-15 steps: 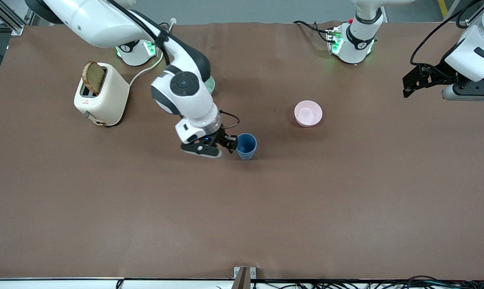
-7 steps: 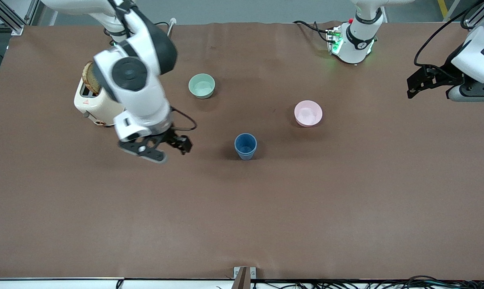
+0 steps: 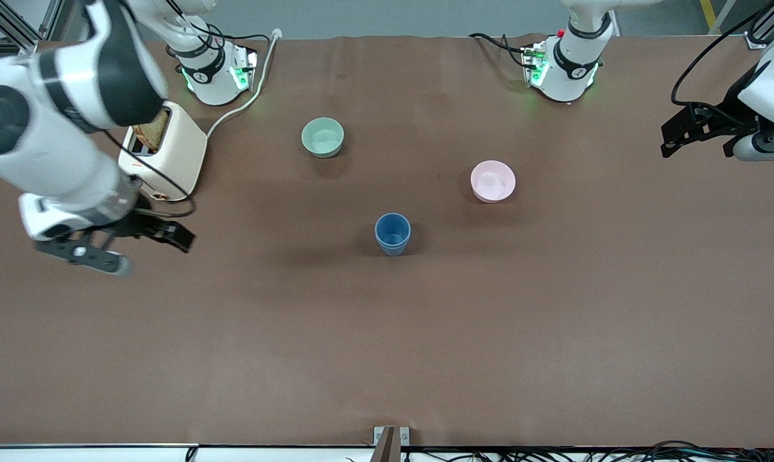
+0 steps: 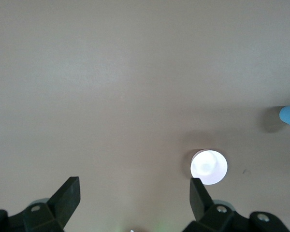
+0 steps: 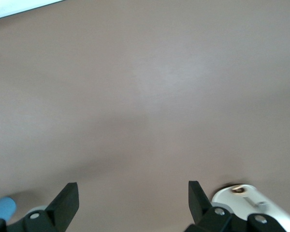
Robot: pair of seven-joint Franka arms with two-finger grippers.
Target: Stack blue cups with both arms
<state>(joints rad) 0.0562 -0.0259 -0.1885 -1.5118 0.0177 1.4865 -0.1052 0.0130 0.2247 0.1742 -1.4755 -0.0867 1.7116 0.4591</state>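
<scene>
Hovering w/ fingers spread wide, right hand [image 3: 169,234] & left hand [image 3: 676,136] hold nothing; blue cups [image 3: 393,233] stacked.

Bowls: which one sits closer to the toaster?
The pale green bowl, toward the right arm's end of the table, beside the toaster. The pink bowl sits toward the left arm's end, nearer the front camera.

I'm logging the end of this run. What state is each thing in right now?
blue cups: stacked, upright on table, not held.
right gripper: open, empty, over table near toaster.
left gripper: open, empty, waiting.
toaster: bread slice in slot.
green bowl: upright.
pink bowl: upright.
</scene>
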